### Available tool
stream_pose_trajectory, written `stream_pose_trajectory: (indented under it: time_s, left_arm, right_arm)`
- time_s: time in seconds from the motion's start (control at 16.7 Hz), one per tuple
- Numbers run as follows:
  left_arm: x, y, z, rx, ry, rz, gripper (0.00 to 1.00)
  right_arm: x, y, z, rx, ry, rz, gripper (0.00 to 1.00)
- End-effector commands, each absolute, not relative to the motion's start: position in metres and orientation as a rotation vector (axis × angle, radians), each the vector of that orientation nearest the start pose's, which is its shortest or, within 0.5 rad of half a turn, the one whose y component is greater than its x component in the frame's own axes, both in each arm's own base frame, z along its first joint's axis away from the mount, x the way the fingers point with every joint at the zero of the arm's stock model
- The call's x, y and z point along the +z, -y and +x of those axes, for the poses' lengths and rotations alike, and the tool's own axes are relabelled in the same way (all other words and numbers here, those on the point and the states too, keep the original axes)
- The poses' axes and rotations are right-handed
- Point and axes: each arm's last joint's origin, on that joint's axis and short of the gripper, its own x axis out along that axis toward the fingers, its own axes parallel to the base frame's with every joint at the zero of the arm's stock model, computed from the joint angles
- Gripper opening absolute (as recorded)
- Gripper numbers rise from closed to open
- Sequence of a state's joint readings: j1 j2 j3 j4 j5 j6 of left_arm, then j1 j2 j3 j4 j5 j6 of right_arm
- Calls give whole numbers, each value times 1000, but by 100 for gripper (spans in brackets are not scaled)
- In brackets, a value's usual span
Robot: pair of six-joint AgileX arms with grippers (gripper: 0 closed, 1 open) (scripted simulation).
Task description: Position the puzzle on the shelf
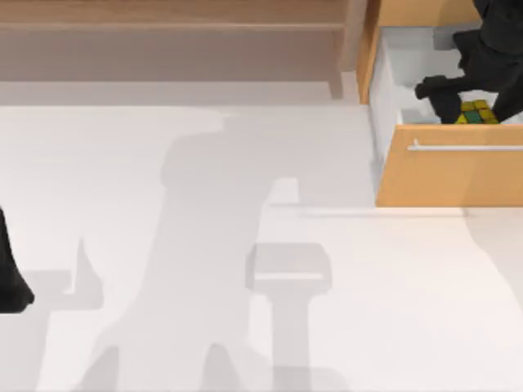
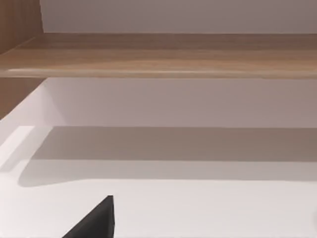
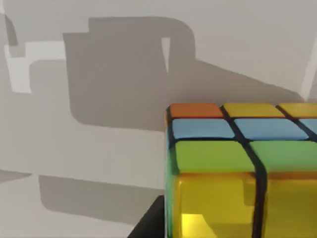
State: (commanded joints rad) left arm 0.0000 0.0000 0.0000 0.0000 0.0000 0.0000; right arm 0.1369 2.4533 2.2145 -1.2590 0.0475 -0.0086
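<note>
Right gripper (image 1: 459, 104) reaches into open drawer (image 1: 441, 167) at table's far right, at puzzle (image 1: 476, 113); cannot tell how far fingers are apart or whether they grip. Puzzle (image 3: 237, 168) sits inside drawer, near front panel. Shelf (image 1: 172, 41) along far edge, left of drawer. Left arm parked at left edge.

Drawer (image 1: 391, 90) open, walls and orange front panel (image 1: 453, 175) box in the puzzle (image 1: 476, 113); right gripper (image 1: 445, 98) fills the opening. Shelf (image 1: 172, 57) boards bare, table (image 1: 204, 269) wide open.
</note>
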Motion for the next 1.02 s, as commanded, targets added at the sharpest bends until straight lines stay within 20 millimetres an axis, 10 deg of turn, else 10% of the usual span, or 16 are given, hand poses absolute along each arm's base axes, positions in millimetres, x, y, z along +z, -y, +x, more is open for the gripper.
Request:
stream_pose_trajectory:
  time_s: [1.02]
  left_arm:
    - [160, 1, 106, 0, 0, 0, 100]
  right_arm:
    - [223, -78, 472, 104, -1410, -124, 0]
